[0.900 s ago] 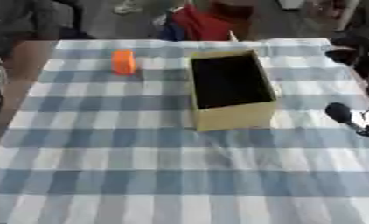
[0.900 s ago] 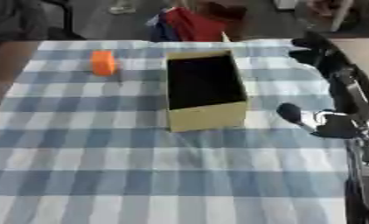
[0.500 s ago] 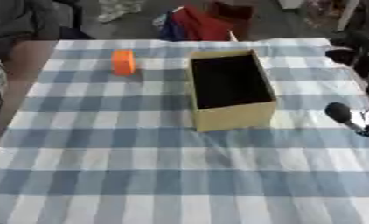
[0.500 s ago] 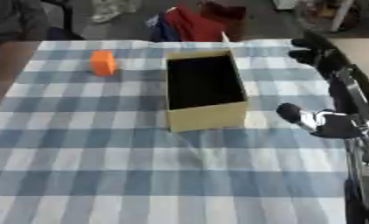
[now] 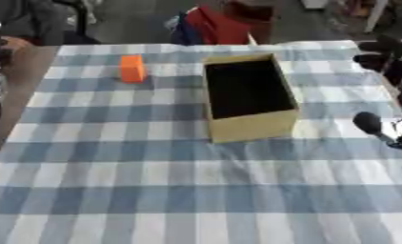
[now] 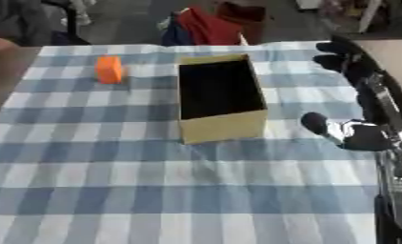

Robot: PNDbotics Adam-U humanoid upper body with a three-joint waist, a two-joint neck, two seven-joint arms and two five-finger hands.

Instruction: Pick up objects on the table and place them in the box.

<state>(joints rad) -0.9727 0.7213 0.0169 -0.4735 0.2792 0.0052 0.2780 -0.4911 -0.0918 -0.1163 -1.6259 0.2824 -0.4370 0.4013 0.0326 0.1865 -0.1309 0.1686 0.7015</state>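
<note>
**Me:** Left eye view first. My target, the orange block [image 5: 133,68], stands in the upper left of the frame on the checked cloth over the tabletop [image 5: 154,200]. It is well apart from the open cardboard box [image 5: 246,97], which sits upper centre with its dark inside showing nothing I can make out.

**Other:** Where are your hands?

**Me:** My right hand [image 6: 347,57] shows best in the right eye view, at the upper right, beyond the box's far right corner and off the block entirely. Its dark fingers are extended, the thumb well apart, and hold nothing that I can see. A rounded dark part of that arm sits lower at the right edge. My left hand I can find only in part in the left eye view; it is mostly cut off at the upper left edge.

**Other:** How do you expect the block to behave?

**Me:** I judge it light and stiff: a small upright brick with flat faces and squared edges, probably plastic or foam, though I cannot tell which. It should not crush or break. Being taller than it is wide, it may tip if I nudge it from one side.

**Other:** So where would you take it?

**Me:** Across its two broad side faces, thumb against one and fingers against the other, around mid-height, coming down from above. The cloth beneath could ruck if I drag it, so I would lift it straight up.
</note>
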